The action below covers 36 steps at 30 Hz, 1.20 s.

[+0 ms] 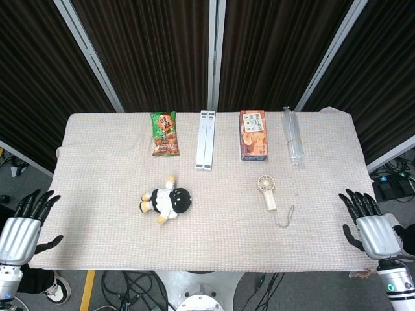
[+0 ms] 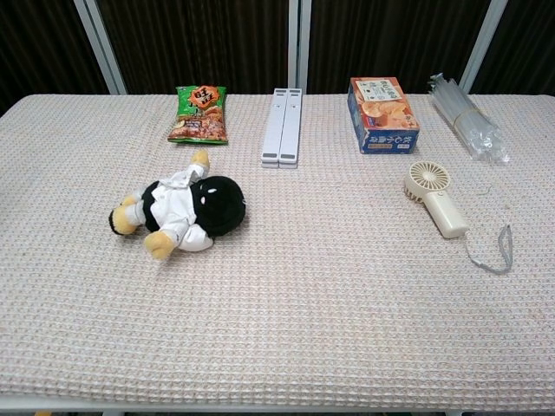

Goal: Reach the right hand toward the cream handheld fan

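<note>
The cream handheld fan [image 1: 266, 192] lies flat on the table right of centre, round head toward the back and its grey wrist cord trailing to the front right; the chest view shows the fan [image 2: 436, 198] too. My right hand [image 1: 368, 224] hovers at the table's right front corner, fingers spread and empty, well to the right of the fan. My left hand [image 1: 21, 227] hangs beyond the left front corner, also spread and empty. Neither hand shows in the chest view.
A plush penguin [image 1: 166, 200] lies left of centre. Along the back stand a green snack bag [image 1: 165, 133], a white folded stand [image 1: 206, 139], an orange snack box [image 1: 253, 134] and a clear plastic bundle [image 1: 292, 135]. The table [image 1: 214, 240] is covered by a beige waffle cloth.
</note>
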Available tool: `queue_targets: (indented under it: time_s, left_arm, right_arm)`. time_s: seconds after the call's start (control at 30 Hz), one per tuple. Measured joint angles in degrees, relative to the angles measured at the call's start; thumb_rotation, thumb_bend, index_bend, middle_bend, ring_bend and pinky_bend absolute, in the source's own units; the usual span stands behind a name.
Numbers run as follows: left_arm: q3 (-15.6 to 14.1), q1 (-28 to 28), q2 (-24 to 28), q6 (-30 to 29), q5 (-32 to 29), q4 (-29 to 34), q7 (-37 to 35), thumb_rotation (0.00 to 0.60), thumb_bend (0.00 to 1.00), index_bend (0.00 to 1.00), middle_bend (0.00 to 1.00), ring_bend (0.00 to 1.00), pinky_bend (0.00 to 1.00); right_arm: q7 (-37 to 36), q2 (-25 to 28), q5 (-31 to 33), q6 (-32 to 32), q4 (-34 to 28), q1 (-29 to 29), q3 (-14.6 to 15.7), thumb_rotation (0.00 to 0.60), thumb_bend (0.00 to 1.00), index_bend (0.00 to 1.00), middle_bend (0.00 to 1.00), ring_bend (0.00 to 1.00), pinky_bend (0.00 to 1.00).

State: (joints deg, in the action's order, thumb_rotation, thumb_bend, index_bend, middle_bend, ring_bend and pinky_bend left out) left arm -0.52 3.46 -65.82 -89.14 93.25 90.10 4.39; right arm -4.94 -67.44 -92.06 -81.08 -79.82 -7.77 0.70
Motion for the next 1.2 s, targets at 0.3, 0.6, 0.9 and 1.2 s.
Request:
queue_targets:
  time_s: [0.3,0.6,0.9,1.2]
  left_arm:
    - [-0.52,-0.12,-1.01,0.87,-0.55,-1.28,-0.46,0.6,0.0,0.14,0.09,0.0,0.13]
    - [-0.37,0.05,-1.14,1.14,-0.87,-1.94,-0.79,0.6,0.0,0.14,0.09,0.0,0.13]
    - [-0.7,0.09,-2.0,2.43,-1.77,-4.43,-2.42,0.6,0.0,0.14,0.09,0.0,0.13]
    - [-0.5,0.53,-2.12,2.88,-2.0,-5.61,-3.17,0.6,0.0,0.14,0.09,0.0,0.13]
  right_arm:
    - [-2.59,-1.78,-1.93,-2.63,3.23,-0.24,-0.09,0.6,1.0,0.0,0.65,0.61,0.6]
    - [-0.16,-2.25,-1.13,1.63,1.62,-1.7,0.3,0.6,1.0,0.0,0.78,0.71,0.65]
    - [10.0,-2.98,3.76,11.48,-2.35,-4.36,0.21,0.6,1.0,0.0,0.78,0.71,0.65]
    - [21.51,-8.22,10.82,20.31,-5.69,-9.12,-1.45,0.6,1.0,0.0,0.77,0.71,0.65]
